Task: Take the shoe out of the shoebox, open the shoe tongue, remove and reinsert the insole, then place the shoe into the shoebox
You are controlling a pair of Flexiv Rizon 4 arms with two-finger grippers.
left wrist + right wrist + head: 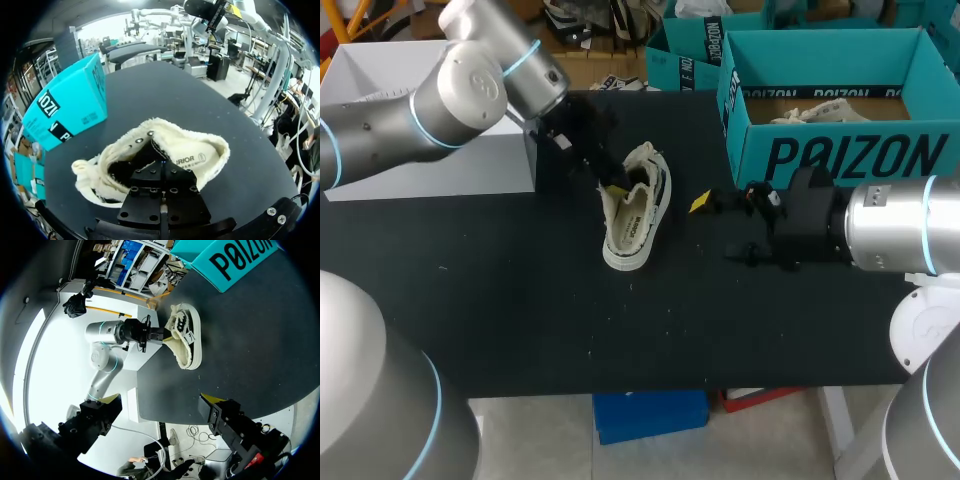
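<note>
A cream shoe [638, 212] with black stripes stands upright on the black table, left of the teal shoebox [840, 155]. My left gripper [612, 187] is at the shoe's opening, shut on the shoe's soft cream edge. In the left wrist view its tips [162, 165] sit inside the shoe [200, 150] and are hidden there. My right gripper [722, 228] hangs open between the shoe and the box, a short way from both, with nothing between its fingers. From the right wrist, the wide-apart fingers [212, 400] point toward the shoe [186, 340].
The shoebox [70, 102] stands open at the back right with a pale shoe [810, 112] inside. A white block [430, 165] sits at the table's back left, behind my left arm. Bare black tabletop [570, 320] stretches in front of the shoe.
</note>
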